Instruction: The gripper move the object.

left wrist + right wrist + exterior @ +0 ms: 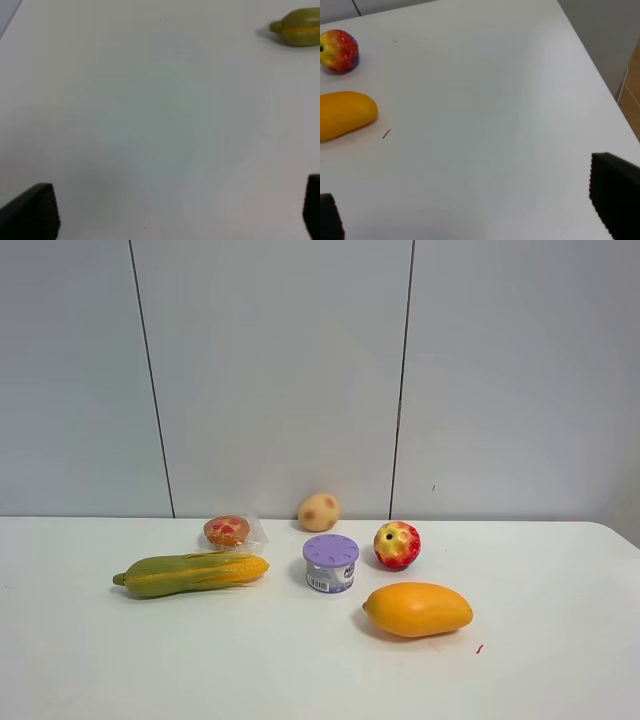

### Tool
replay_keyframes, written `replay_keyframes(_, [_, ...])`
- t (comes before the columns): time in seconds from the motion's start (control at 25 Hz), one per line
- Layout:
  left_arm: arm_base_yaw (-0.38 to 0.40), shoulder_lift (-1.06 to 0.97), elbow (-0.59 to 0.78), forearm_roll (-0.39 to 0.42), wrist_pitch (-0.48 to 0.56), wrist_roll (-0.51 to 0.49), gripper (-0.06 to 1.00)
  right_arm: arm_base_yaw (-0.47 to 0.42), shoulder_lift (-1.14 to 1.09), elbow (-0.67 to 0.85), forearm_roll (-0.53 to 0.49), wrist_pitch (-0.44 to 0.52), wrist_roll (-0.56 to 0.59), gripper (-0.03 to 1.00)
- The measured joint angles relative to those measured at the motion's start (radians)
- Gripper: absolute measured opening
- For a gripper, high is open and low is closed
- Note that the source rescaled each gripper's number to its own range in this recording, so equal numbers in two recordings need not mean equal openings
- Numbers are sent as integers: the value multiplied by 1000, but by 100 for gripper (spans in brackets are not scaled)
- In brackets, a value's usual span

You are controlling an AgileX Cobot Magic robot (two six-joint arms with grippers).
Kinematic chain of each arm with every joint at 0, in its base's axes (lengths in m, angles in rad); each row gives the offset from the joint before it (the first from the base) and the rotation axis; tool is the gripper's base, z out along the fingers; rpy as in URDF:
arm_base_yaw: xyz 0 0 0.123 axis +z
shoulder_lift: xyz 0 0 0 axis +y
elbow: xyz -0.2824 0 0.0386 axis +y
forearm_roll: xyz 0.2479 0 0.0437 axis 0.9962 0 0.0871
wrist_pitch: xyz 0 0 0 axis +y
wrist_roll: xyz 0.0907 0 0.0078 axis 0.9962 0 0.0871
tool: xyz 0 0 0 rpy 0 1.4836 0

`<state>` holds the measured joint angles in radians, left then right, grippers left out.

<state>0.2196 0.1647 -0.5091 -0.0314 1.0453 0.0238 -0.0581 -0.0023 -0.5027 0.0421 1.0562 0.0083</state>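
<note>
White desk [560,680], pale grey wall behind. Toy apple [397,544] mottled red and yellow. Mango [418,609] solid orange-yellow. Corn cob [190,573], green husk over yellow kernels. Small tin [330,563] with lilac lid. Potato [318,511] tan, brown-spotted. Wrapped pastry [227,531] orange with red patches.

The surface [90,660] looks smooth, matt and white, with only a soft sheen, while the apple [397,545] and the mango [417,609] have a glossy, plastic-like skin that catches highlights. The corn [190,573] looks like moulded plastic with ribbed kernels and a duller husk; the small can [330,563] has a matt lilac lid over a printed label band, and the round biscuit [227,531] lies in a clear, crinkled wrapper. The tan ball [318,511] seems matt and faintly speckled, and the fingertips [615,200] in the wrist views are black with a finely ridged, rubbery-looking face.
</note>
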Motion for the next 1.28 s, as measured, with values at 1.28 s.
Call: replay_keyframes(1.28, [0, -167, 0, 0, 1, -3, 98, 0, 0, 0, 0, 0, 0, 100])
